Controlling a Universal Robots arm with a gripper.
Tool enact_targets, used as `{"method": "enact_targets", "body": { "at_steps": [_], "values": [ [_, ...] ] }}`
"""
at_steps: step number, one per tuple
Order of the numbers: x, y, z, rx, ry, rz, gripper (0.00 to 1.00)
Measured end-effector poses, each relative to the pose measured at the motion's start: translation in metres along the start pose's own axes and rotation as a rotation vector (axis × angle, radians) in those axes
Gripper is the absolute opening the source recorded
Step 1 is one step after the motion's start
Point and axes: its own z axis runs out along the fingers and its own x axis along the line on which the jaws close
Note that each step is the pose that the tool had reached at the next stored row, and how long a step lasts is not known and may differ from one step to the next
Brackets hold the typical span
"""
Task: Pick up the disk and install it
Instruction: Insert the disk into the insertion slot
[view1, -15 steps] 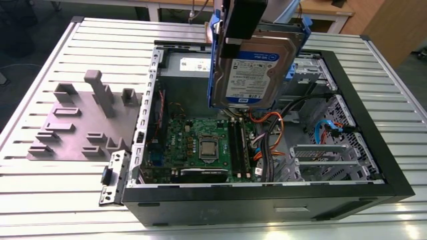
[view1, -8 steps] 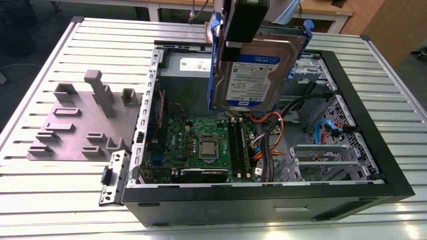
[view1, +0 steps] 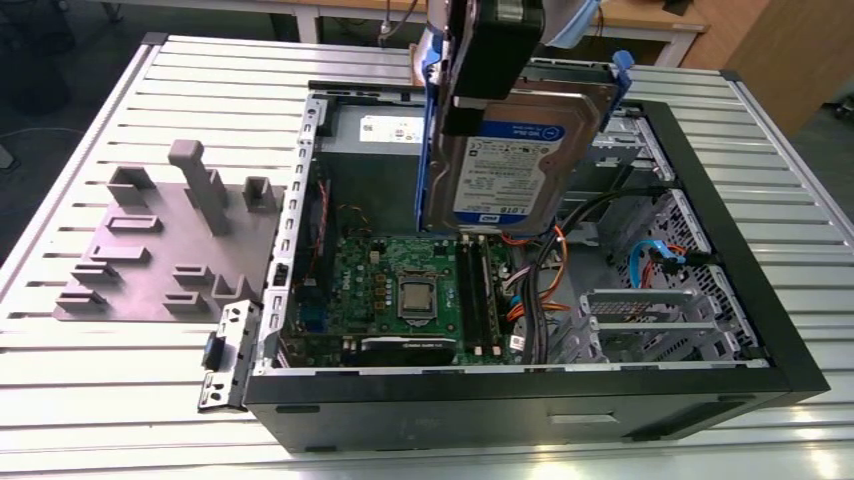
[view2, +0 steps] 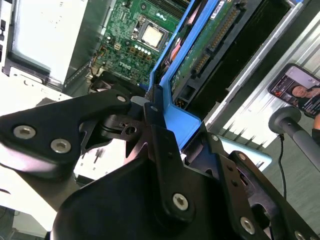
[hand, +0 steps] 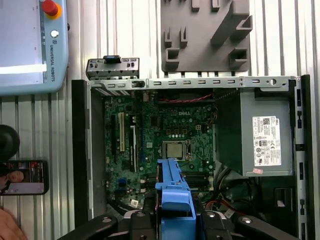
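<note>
My claw (view1: 474, 112) clamps the disk (view1: 514, 165) upright above the open computer case (view1: 534, 395); install pending. I judge lowering calls for square alignment.

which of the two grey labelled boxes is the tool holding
The disk: flat, white-and-blue label, blue side rails, held upright over the open case. The bigger grey box with a white sticker sits inside the case, untouched.

Slatted table (view1: 94, 415): computer case (view1: 534, 395), grey fixture (view1: 147, 250).
</note>
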Motion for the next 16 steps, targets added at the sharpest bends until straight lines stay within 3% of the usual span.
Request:
{"method": "enact_targets", "body": {
  "at_steps": [3,8,16],
  "values": [
    [0.0038,-0.0022,0.0004,0.0000,-0.0001,0.000,0.36],
    [0.0050,-0.0184,0.0006,0.0000,0.0000,0.000,0.36],
    [0.0053,-0.0188,0.0006,-0.0001,0.0000,0.000,0.36]
  ]
}}
